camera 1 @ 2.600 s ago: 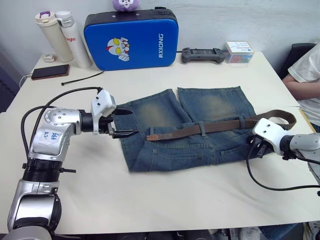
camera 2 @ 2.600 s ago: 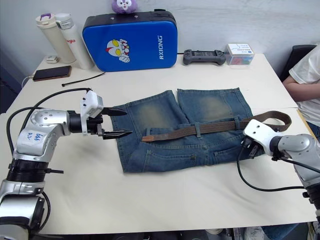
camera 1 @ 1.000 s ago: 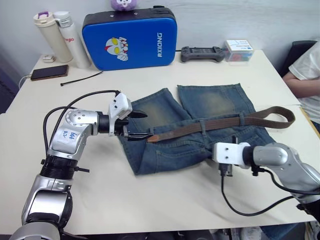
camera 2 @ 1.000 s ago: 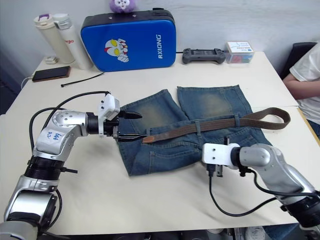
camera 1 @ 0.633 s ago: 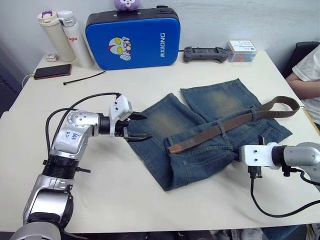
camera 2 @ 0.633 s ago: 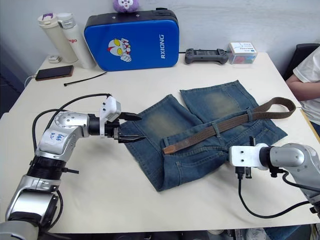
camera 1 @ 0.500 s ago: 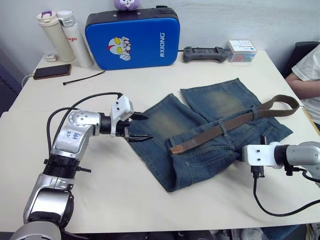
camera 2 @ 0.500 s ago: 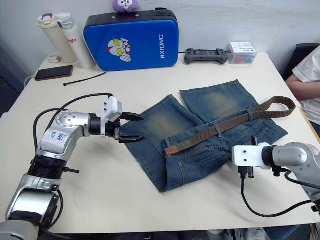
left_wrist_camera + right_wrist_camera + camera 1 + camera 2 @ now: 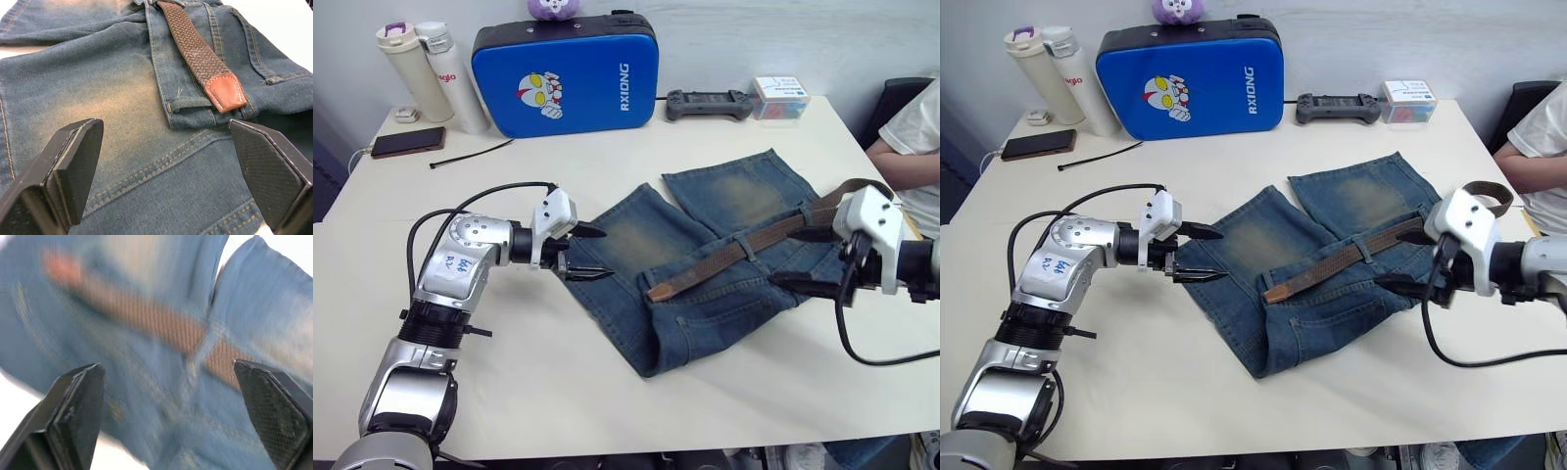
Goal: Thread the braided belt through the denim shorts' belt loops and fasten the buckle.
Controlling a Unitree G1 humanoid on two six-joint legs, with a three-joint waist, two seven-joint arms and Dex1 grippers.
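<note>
Lots of clutter along the top edge of the table [image 9: 607, 411] from my seat. A blue padded case [image 9: 566, 73] with a cartoon hero and "RXIONG" on it stood top centre, with a purple plush toy [image 9: 551, 8] peeking over it. Two white thermos bottles [image 9: 431, 69] were in the upper left, a phone [image 9: 396, 142] lay flat just below them, and a thin black cable tie [image 9: 470, 154] ran between the phone and the case. A black game controller [image 9: 707, 102] and a small clear box [image 9: 776, 98] sat in the upper right. A person in a white shirt [image 9: 913, 122] was at the right edge. None of it was near the work.

The denim shorts [image 9: 705, 259] lay skewed in the middle of the frame, legs pointing to the upper left, faded patches on both legs. The braided belt [image 9: 734, 255] ran diagonally across the waistband, passing under a belt loop [image 9: 742, 251] near its middle. Its tan leather tip [image 9: 225, 93] lay free on the denim, centre of frame. The far end curled into a loop at the right, behind the right arm. I couldn't make out the buckle.

The left gripper [image 9: 582, 251] hovered at the left edge of the shorts, fingers spread, holding nothing. The right gripper [image 9: 808, 258] sat over the right side of the shorts, fingers also wide apart and empty.
</note>
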